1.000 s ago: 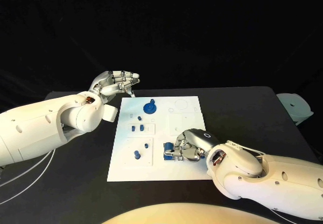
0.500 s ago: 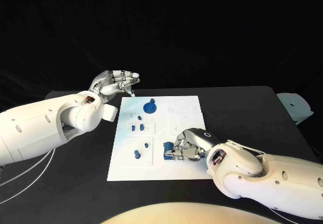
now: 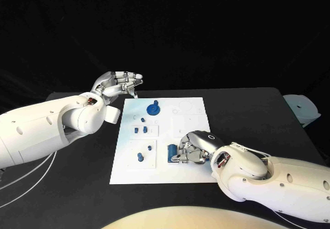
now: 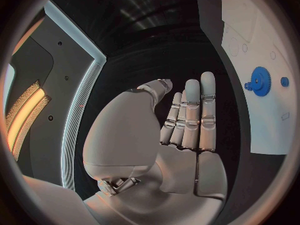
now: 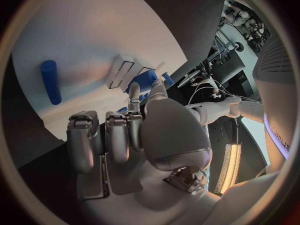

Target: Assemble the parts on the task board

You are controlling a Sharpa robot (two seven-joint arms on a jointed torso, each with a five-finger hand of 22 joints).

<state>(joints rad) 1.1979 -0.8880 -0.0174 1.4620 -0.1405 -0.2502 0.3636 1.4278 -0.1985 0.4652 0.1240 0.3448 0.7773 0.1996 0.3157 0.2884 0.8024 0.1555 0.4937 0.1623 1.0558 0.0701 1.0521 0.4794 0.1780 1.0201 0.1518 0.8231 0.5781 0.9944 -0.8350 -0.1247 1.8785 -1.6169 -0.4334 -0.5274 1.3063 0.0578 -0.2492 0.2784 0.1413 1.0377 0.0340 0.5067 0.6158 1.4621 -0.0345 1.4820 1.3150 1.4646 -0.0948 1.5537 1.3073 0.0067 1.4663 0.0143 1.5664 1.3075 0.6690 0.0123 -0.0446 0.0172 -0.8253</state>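
Right hand [image 3: 193, 149] is down on the near-right part of the task board [image 3: 189, 175], fingers curled over a blue cylinder [image 5: 145, 81]; can't tell if it actually grips it. Looks like a pick step; next it needs a clean pinch and lift. Left hand [image 3: 118, 84] hovers off the board's far-left corner, fingers together, empty. Blue gear [image 3: 154, 110] sits far-centre on the board.

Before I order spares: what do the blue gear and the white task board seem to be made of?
Blue gear: probably moulded or printed plastic; an even, saturated blue with a matt surface and no metallic shine. Task board: a thin, flat white sheet, likely plastic or painted panel, smooth with a soft sheen; the exact material cannot be told.
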